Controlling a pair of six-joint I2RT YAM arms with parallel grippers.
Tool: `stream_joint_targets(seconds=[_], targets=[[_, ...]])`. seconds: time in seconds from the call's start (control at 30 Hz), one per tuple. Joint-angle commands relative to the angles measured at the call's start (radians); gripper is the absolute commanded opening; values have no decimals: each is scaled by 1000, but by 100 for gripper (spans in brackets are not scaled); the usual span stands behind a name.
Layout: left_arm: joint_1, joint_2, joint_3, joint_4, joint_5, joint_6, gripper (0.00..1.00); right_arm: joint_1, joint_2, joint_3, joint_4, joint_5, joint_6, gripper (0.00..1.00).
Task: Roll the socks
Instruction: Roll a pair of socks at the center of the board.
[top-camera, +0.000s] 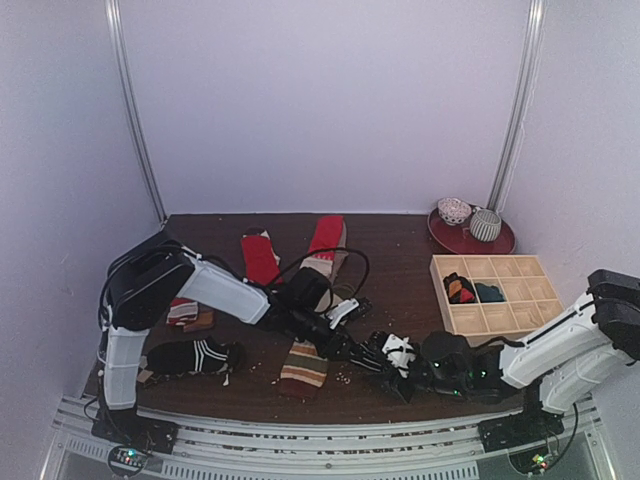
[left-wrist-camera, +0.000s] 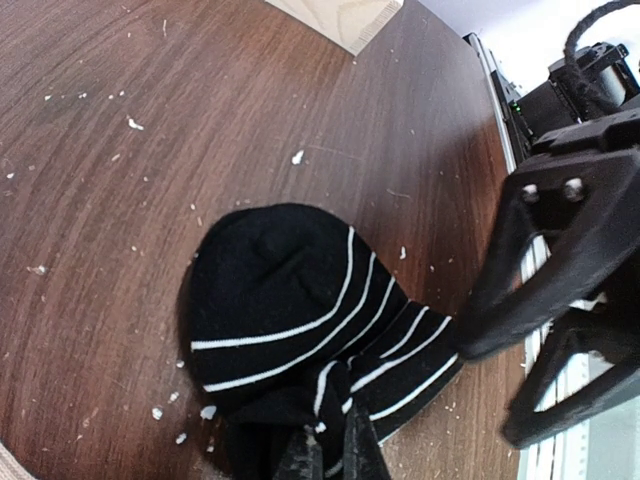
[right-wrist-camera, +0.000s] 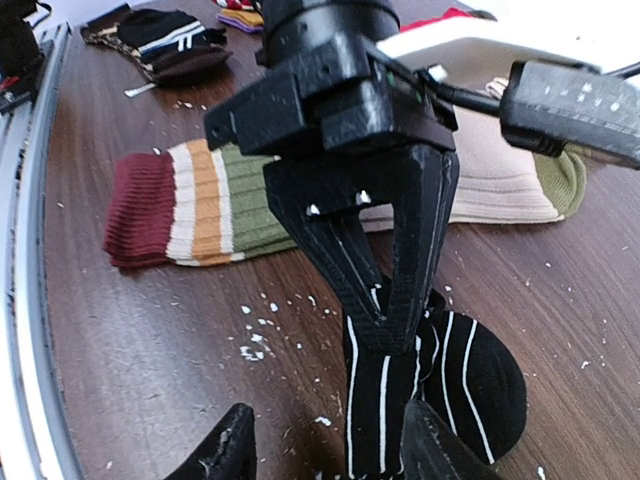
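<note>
My left fingers (left-wrist-camera: 330, 456) pinch the black striped sock (left-wrist-camera: 290, 300) near the table (left-wrist-camera: 150, 150) front edge, likely anchoring it for rolling. My right fingers (right-wrist-camera: 335, 450) stand open astride it, gripping nothing.

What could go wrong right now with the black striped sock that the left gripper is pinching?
The right gripper stands open, so only the left gripper pinches one edge of the black striped sock; the bundle might loosen or slip out. The two grippers sit very close over that sock, so a careless move could knock them together.
</note>
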Motion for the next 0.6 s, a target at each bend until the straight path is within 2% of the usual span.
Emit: stream_joint_targets(seconds=[0.0, 0.17, 0.3, 0.4, 0.53, 0.57], targets=[[10, 107, -48, -229, -150, 30, 0, 3, 61, 25, 13, 82, -4, 49], [10, 107, -45, -233, -146, 37, 0, 2, 113, 39, 15, 112, 9, 41], [10, 108, -41, -235, -144, 39, 0, -6, 147, 59, -5, 98, 41, 20], [10, 97, -40, -225, -158, 41, 0, -34, 155, 65, -37, 65, 115, 15], [10, 10, -95, -101, -186, 50, 9, -73, 143, 26, -69, -19, 230, 13], [9, -21, -111, -51, -190, 57, 23, -84, 139, 12, -70, -44, 265, 13]])
